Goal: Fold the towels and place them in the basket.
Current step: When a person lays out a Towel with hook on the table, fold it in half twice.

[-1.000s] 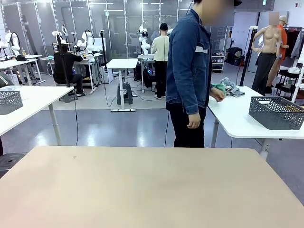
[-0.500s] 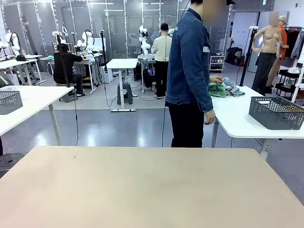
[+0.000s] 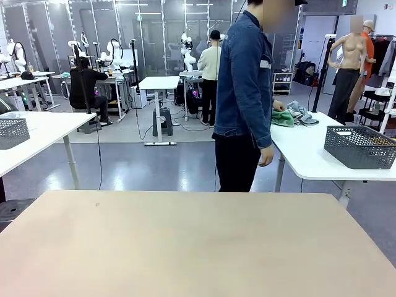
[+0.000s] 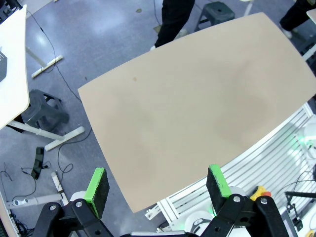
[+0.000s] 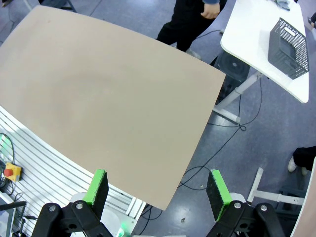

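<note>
**Q:** State the end-effector condition, nearest items first.

**A:** Left gripper point(image 4: 157, 183): fingers spread wide, green pads point(image 4: 97, 185) well apart, nothing between them. It hangs above the near edge of the beige table point(image 4: 197, 108). Right gripper point(image 5: 157, 186): the same condition, spread wide and unloaded, above the near edge of the same table.

**Q:** Who is at the table?

**A:** In the front view, a person point(image 3: 244, 93) in a blue denim jacket stands at 12 o'clock, just past the table's far edge, with the body turned toward 3 o'clock. The lowered hand point(image 3: 266, 156) hangs beside the hip. The raised hand point(image 3: 279, 106) is at the upper edge of a towel point(image 3: 284, 119).

**Q:** Where are the task items?

**A:** The towel, mint-green and bunched rather than folded, lies at 2 o'clock on a white side table point(image 3: 303, 154). Grey cloths point(image 3: 302, 112) lie touching it on the side toward 3 o'clock. The basket point(image 3: 360, 146), dark grey mesh, stands at 3 o'clock on the same side table, apart from the towel and nearer the camera. In the right wrist view it sits at 2 o'clock.

**Q:** Any other containers?

**A:** A second mesh basket point(image 3: 12, 132) stands at 9 o'clock on another white table.
</note>
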`<state>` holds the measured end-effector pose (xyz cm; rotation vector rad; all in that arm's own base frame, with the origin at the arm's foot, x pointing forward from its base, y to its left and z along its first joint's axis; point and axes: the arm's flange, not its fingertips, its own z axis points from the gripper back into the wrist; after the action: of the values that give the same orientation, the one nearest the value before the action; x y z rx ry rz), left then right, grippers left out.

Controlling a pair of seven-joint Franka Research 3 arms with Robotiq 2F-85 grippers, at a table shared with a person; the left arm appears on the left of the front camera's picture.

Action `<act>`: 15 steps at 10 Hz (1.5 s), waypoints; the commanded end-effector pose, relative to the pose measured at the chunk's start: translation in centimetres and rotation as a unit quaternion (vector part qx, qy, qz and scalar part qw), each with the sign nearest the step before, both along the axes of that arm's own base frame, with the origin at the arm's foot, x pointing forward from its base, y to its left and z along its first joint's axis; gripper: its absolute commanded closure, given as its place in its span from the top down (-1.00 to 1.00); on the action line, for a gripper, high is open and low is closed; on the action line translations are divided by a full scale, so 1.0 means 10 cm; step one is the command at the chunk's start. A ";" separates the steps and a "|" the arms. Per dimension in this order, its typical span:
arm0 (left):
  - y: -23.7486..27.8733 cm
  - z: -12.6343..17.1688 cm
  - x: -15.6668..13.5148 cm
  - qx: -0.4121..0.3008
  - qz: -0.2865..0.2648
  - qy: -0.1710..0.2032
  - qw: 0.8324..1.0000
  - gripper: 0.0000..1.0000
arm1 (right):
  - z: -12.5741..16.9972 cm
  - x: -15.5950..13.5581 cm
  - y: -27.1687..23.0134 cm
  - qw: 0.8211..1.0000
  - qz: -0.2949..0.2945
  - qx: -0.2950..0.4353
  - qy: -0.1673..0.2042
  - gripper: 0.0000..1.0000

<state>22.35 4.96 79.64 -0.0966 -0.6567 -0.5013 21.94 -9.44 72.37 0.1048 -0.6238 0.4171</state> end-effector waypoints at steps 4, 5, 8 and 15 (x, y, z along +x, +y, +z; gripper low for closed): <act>-0.01 0.00 0.01 0.000 -0.003 -0.001 1.000 1.00 | 0.01 -0.01 0.00 1.000 0.000 0.000 -0.001 1.00; -0.01 0.00 0.01 0.000 -0.003 -0.001 1.000 1.00 | 0.01 -0.01 0.00 1.000 0.000 0.000 -0.001 1.00; -0.01 0.00 0.01 0.000 -0.003 -0.001 1.000 1.00 | 0.01 -0.01 0.00 1.000 0.000 0.000 -0.001 1.00; -0.01 0.00 0.01 0.000 -0.003 -0.001 1.000 1.00 | 0.01 -0.01 0.00 1.000 0.000 0.000 -0.001 1.00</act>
<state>22.35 4.96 79.64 -0.0966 -0.6567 -0.5013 21.94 -9.44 72.37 0.1048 -0.6238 0.4171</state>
